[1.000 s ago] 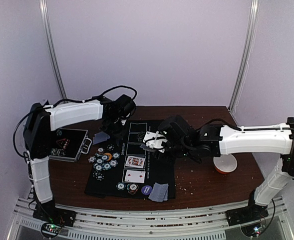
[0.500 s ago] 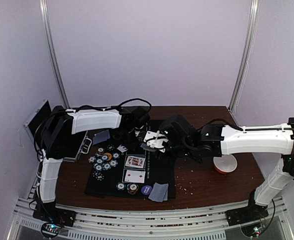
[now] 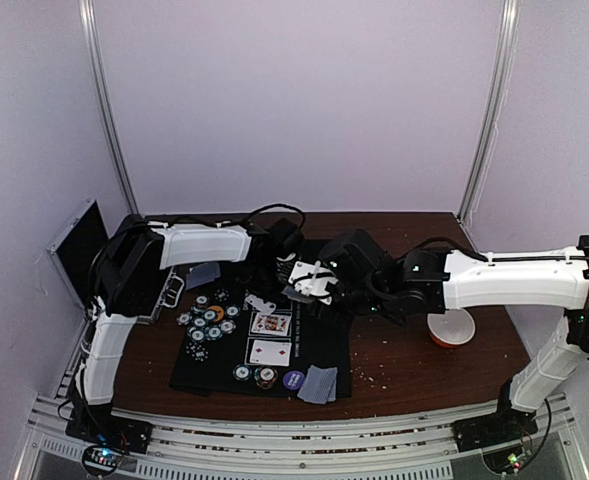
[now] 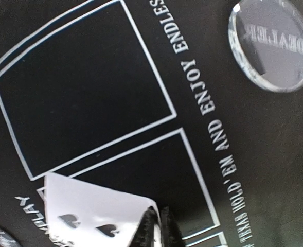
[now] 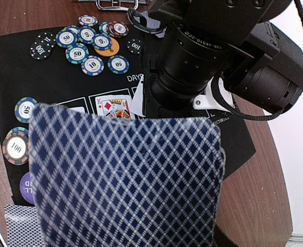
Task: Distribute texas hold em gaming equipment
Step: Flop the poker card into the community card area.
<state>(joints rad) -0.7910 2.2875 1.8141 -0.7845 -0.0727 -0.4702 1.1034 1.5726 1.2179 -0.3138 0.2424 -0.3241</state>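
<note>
- Spade card: face up, one corner pinched in the left gripper, whose fingers are pressed tight together on it. It hangs low over the black mat, at the edge of an outlined box with nothing in it.
- Community row, top view: the King and a second face-up card already lie in the nearer boxes. The boxes farther up are still bare.
- Deck: check-backed, filling the right wrist view. The right gripper is clamped on it, held above the mat's far-right part.
- Clear dealer disc lies on the mat beyond the boxes. The chips are clustered at the mat's left edge.
- Step, as I judge it: dealing the next community card.
- Next move calls for squaring the card over the bare box, lowering it flat and only then releasing. A tilted drop could land it across the printed line.
- Change from a second ago: the left arm has swung right from near the mat's left edge, carrying the card over the boxes. The right arm has not moved.
</note>
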